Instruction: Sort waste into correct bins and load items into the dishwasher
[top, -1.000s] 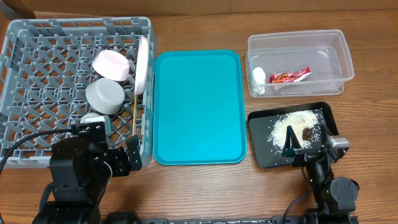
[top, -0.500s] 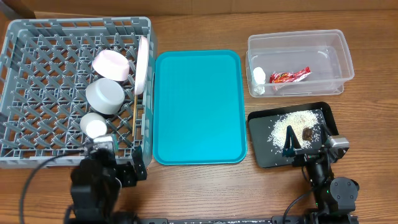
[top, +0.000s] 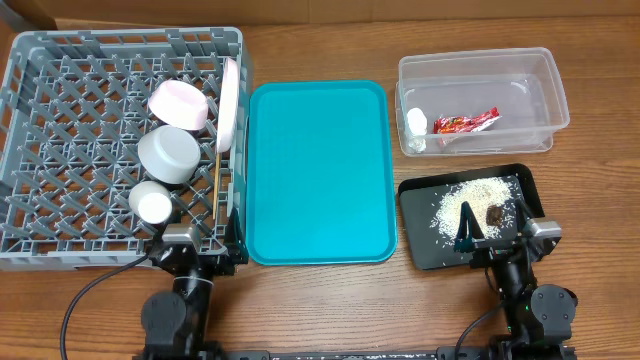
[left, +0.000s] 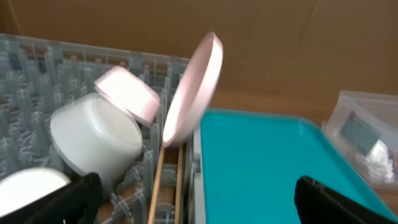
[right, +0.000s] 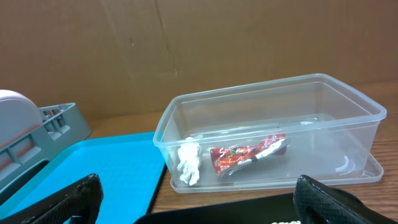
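The grey dishwasher rack (top: 30, 60) holds the upright white plate (top: 231, 103), pink dish (top: 178, 103), grey-white bowl (top: 168, 155), white cup (top: 151, 202) and chopsticks (top: 216, 190). My left gripper (top: 195, 243) is open at the rack's front right corner, empty; its wrist view shows the plate (left: 196, 87) and chopsticks (left: 155, 186) ahead. The clear tub (top: 482, 62) contains the red wrapper (top: 465, 122) and white scrap (top: 416, 123). Rice (top: 470, 197) and a brown lump (top: 494, 212) lie in the black tray (top: 412, 250). My right gripper (top: 495, 232) is open over that tray's front edge.
A flat teal tray (top: 318, 170) lies between the rack and the two bins. Bare wooden table runs along the front edge beside both arm bases. A cardboard wall stands behind the table in both wrist views.
My left arm has drawn back and down toward the front edge, uncovering the white cup. The right arm has not moved.
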